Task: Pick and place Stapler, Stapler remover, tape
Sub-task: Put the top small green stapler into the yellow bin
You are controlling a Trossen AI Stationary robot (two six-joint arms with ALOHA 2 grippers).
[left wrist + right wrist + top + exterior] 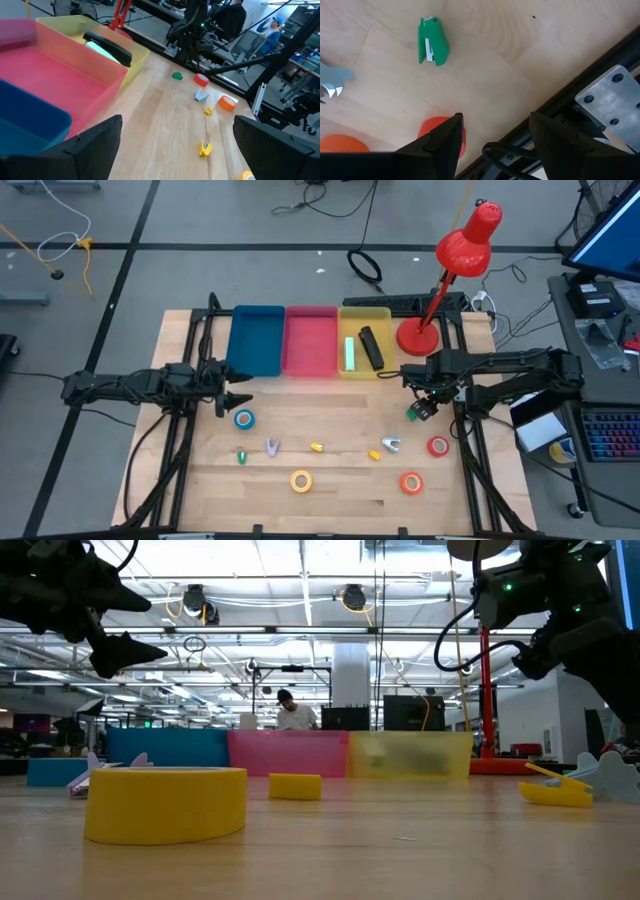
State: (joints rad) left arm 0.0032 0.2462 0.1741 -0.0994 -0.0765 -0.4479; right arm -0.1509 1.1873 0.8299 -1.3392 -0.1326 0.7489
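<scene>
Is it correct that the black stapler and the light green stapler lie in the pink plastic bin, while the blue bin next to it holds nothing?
Not quite. The black stapler and the light green stapler lie in the yellow plastic bin, not the pink plastic bin, which shows nothing inside. The high view shows this. The blue bin does hold nothing.

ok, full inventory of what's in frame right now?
bins: 3, blue, pink, yellow, row at table's back
staplers: 2, green and black, in yellow bin
lamp: 1, red, back right
tape rolls: 4, blue, yellow, red, orange-red, loose at front
clawed pieces: 2, silvery, among the rolls
small pieces: 3, two yellow, one green, front
mini stapler: 1, green, below right gripper
left gripper: open, by blue bin
right gripper: open, above mini stapler
</scene>
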